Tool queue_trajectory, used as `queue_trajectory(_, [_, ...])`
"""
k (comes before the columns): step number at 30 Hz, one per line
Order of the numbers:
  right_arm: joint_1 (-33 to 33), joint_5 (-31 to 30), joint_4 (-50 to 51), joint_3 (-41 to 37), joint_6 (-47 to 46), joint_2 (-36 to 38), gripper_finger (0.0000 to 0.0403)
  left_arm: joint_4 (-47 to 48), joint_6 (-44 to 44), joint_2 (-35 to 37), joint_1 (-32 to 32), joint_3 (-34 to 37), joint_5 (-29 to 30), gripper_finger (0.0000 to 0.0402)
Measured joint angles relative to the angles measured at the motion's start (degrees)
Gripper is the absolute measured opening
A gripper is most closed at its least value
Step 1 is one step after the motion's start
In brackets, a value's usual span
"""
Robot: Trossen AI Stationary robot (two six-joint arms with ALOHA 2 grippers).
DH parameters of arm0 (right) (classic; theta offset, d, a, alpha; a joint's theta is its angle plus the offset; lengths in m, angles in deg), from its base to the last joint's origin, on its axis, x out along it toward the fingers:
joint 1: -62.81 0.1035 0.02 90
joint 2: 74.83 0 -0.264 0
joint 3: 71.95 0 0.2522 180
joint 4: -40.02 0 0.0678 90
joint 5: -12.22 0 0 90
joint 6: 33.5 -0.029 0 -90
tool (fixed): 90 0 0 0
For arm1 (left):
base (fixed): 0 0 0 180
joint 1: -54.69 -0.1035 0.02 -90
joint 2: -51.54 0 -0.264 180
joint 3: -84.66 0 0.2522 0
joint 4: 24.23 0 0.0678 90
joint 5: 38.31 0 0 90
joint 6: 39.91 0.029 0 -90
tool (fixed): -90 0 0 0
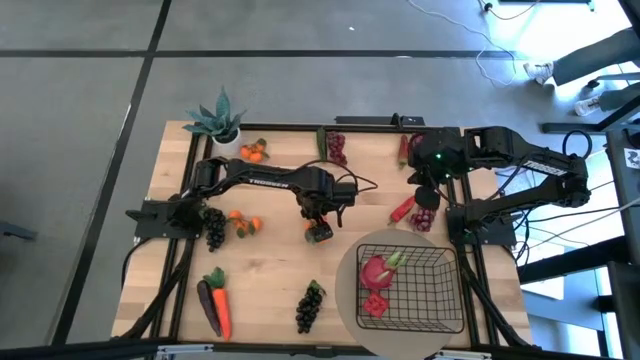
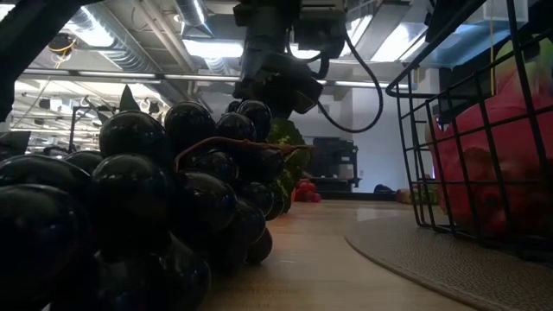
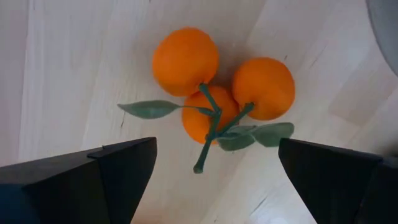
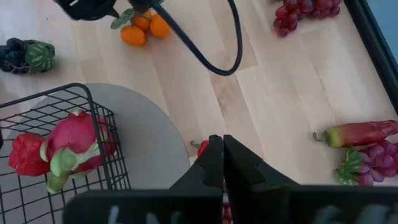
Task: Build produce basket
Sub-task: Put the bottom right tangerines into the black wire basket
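The left gripper (image 1: 319, 229) hangs over the cluster of three small orange tangerines on a green stem with leaves (image 3: 214, 87), near the middle of the pale wooden table (image 1: 270, 270). Its two dark fingers (image 3: 118, 168) stand wide apart, one to each side of the cluster, and hold nothing; in the left wrist view they appear clear of the fruit, and the tips are still above the table.

The risk, as I judge it, lies in the cluster's shape. The three round fruits spread unevenly, so if the fingers close off-centre they may catch only one tangerine or the thin stem, and the bunch could swing, roll aside or slip out on the lift. Closing too high would pinch the rounded tops and squeeze the cluster free; going too low would drive the fingertips into the table.

The carry is a second hazard. The black wire-mesh rectangular basket (image 1: 430, 300) sits on a round beige mat (image 1: 345, 290) at the table's right near corner, already holding a pink dragon fruit (image 1: 378, 270) and a red piece beside it. A low pass could catch the wire rim.

The right gripper (image 4: 217, 152) waits by the basket's far side, its fingers pressed together and empty, near a red chili (image 4: 364, 132).
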Motion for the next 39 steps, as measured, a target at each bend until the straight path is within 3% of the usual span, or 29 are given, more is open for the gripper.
queue_trajectory(7, [0.0, 1.6, -1.3, 0.0, 1.0, 0.0, 0.0, 0.0, 0.5, 0.0, 0.2, 0.3, 0.4, 0.0323])
queue_trajectory(22, [0.0, 1.4, -2.7, 0.0, -0.5, 0.0, 0.0, 0.0, 1.9, 0.0, 3.1, 0.3, 10.2, 0.0313])
queue_trajectory(39, [0.0, 1.4, -3.1, 0.0, -0.7, 0.0, 0.0, 1.4, 6.5, 0.0, 3.4, 0.3, 9.9, 0.0113])
